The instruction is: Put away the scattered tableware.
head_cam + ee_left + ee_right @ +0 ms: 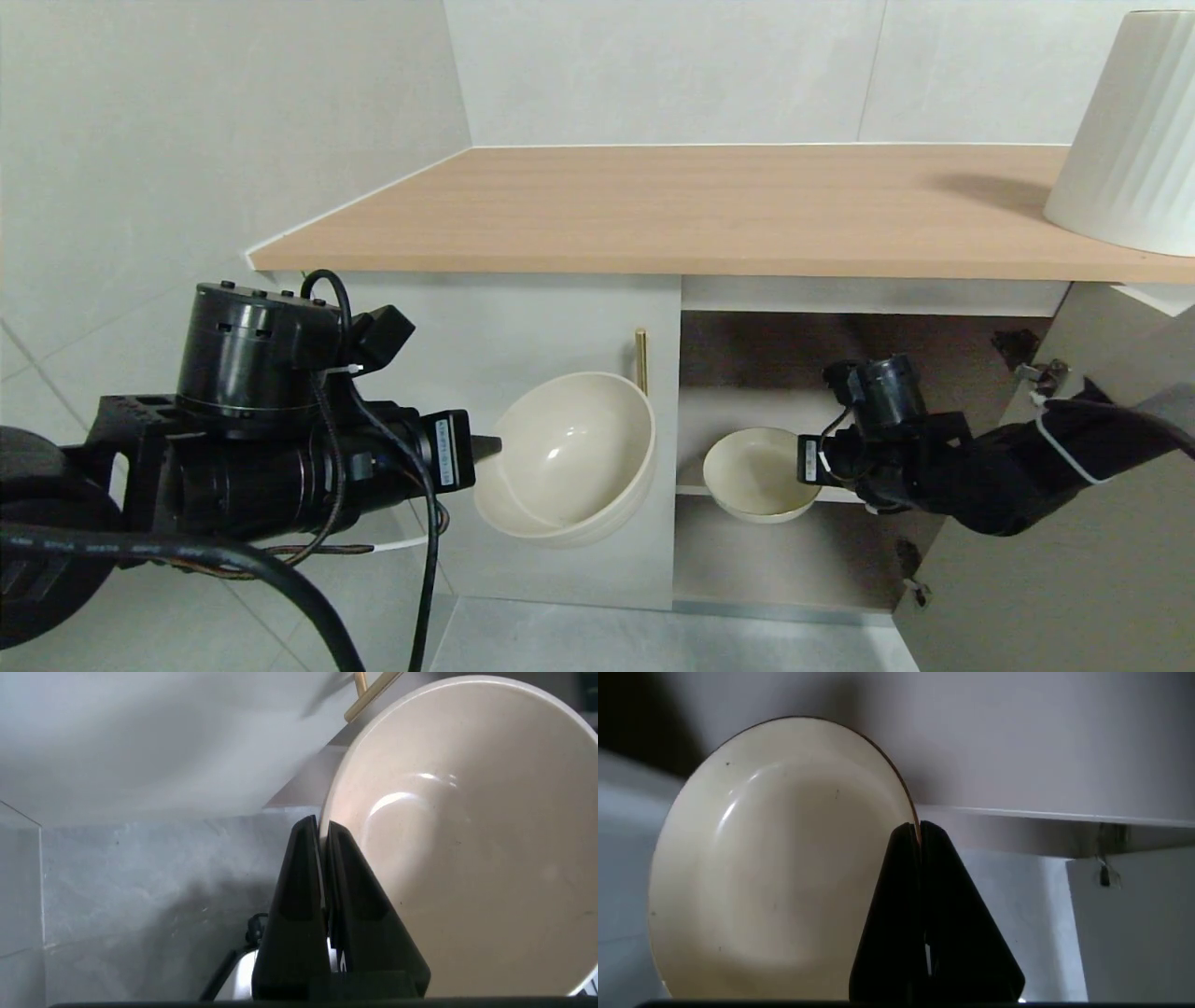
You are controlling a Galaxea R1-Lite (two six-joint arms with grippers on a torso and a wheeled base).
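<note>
Clamped on the rim of the large bowl (569,457), the left gripper (490,446) sits at lower left of centre in the head view, its two dark fingers drawn together with only the thin cream rim between them; the left wrist view gives the same grip close up, the left gripper (322,838) pinching the edge of the large bowl (467,859). That bowl hangs in the air, tipped on its side so that its hollow faces the camera, in front of the closed cabinet door (560,327); its upper rim overlaps the foot of the gold handle (641,359). Across the upper middle runs the wooden countertop (700,205). Right of the closed door the cabinet stands open; a pale shelf (693,490) crosses it, and the small bowl (758,471) sits at the shelf's front edge, tilted towards the camera; whether it rests on the shelf I cannot tell. On its right-hand rim the right gripper (808,467) is closed tight; the right wrist view shows the right gripper (917,838) nipping the rim of the small bowl (775,849). At lower right the open door (1074,560) swings outward; at upper right a white ribbed shade (1134,140) stands on the countertop.
</note>
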